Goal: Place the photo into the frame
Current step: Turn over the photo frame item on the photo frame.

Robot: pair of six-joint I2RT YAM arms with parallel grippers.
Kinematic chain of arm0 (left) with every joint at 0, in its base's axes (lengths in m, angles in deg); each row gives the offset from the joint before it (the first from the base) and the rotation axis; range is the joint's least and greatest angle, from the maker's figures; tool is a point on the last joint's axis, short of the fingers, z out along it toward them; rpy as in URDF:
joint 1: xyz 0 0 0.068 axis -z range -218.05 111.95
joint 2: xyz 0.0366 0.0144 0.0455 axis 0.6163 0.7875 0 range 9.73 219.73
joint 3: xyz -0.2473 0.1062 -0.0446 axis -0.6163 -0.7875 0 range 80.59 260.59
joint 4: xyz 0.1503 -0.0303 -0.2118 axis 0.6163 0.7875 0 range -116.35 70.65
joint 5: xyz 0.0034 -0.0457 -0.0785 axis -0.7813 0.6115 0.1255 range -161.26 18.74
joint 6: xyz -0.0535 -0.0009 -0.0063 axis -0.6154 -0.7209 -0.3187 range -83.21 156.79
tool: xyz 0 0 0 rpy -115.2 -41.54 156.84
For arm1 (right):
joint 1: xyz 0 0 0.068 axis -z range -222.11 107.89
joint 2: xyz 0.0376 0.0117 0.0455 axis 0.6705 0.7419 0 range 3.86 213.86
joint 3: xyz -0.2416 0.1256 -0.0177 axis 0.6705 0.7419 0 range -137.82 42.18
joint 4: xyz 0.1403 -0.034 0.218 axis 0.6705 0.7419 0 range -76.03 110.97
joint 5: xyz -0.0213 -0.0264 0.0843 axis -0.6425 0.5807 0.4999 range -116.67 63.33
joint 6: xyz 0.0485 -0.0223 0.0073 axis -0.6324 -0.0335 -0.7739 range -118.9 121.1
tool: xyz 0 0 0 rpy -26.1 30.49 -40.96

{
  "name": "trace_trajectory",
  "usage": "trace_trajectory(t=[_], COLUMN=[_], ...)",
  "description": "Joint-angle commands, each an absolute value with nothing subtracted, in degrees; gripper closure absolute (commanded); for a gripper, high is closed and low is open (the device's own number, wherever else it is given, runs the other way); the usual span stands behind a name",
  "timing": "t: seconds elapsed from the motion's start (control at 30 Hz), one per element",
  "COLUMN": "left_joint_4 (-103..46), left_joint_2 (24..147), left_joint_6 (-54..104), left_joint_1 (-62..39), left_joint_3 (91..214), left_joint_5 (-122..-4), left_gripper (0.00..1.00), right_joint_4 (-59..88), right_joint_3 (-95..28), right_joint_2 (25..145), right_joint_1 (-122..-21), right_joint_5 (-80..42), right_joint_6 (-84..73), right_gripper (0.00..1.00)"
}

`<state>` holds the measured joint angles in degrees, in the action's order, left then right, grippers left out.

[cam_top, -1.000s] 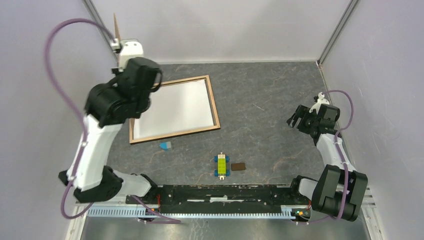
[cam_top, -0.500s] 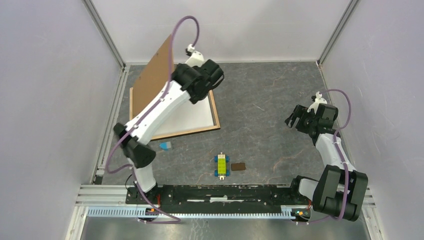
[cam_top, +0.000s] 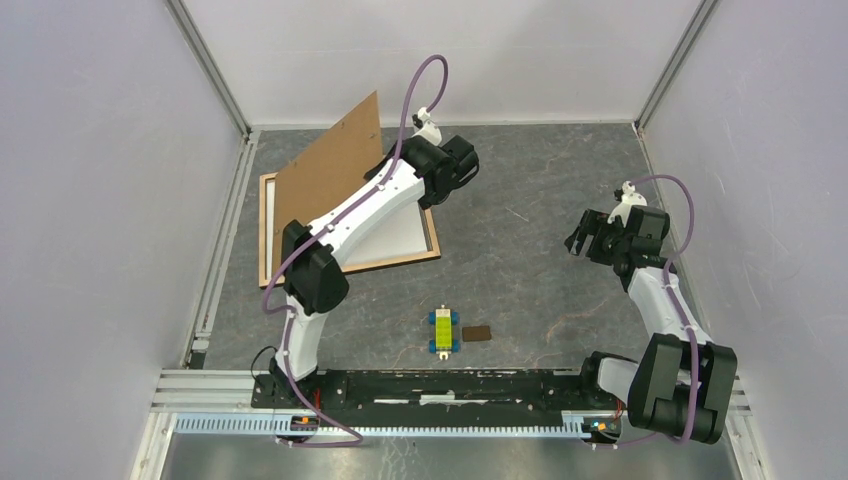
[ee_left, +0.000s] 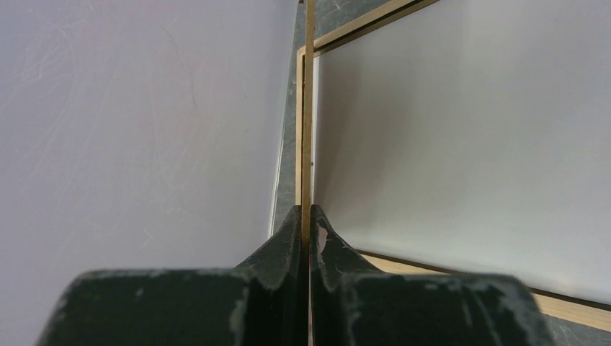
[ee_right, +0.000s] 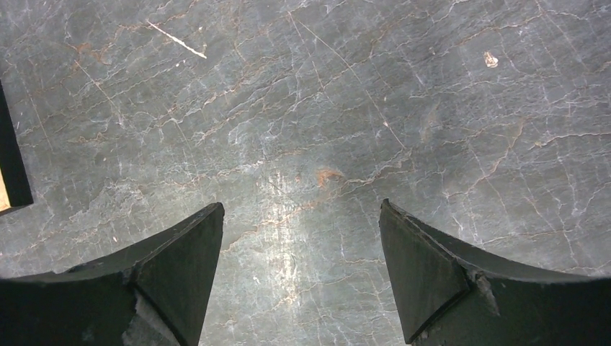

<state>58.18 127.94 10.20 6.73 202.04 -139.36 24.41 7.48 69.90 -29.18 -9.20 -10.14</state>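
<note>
1. The frame (cam_top: 264, 240) lies flat at the table's left, tan side up. A white sheet (cam_top: 385, 232) sits inside it; whether that is the photo face-down I cannot tell.
2. My left gripper (ee_left: 308, 220) is pinched tight on the edge of the brown backing board (cam_top: 325, 180), which tilts above the frame.
3. My right gripper (ee_right: 301, 205) hangs spread wide over the table (ee_right: 302, 108), gripping nothing.
</note>
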Motion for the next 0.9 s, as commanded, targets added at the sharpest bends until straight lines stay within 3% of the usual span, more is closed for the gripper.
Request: trace_trajectory(t=[0.0,0.47,0.87], left_joint_4=[55.2,67.9,68.0], left_joint_2=[128.2,134.8,134.4], left_joint_6=[11.7,1.6,-0.6], left_joint_1=[6.6,6.6,6.7], left_joint_3=[203.4,206.8,205.6], left_joint_5=[-144.1,-144.9,-140.6], left_gripper=[0.98,0.98,0.98], right_joint_4=[23.4,21.8,20.9], right_joint_3=[5.5,6.7,7.7], right_joint_2=[70.1,70.5,70.6], right_joint_1=[-29.7,-30.1,-30.7], right_joint_5=[-10.1,-9.4,-8.7], right_joint_6=[-9.1,-9.5,-9.7], right_gripper=[0.15,0.15,0.15])
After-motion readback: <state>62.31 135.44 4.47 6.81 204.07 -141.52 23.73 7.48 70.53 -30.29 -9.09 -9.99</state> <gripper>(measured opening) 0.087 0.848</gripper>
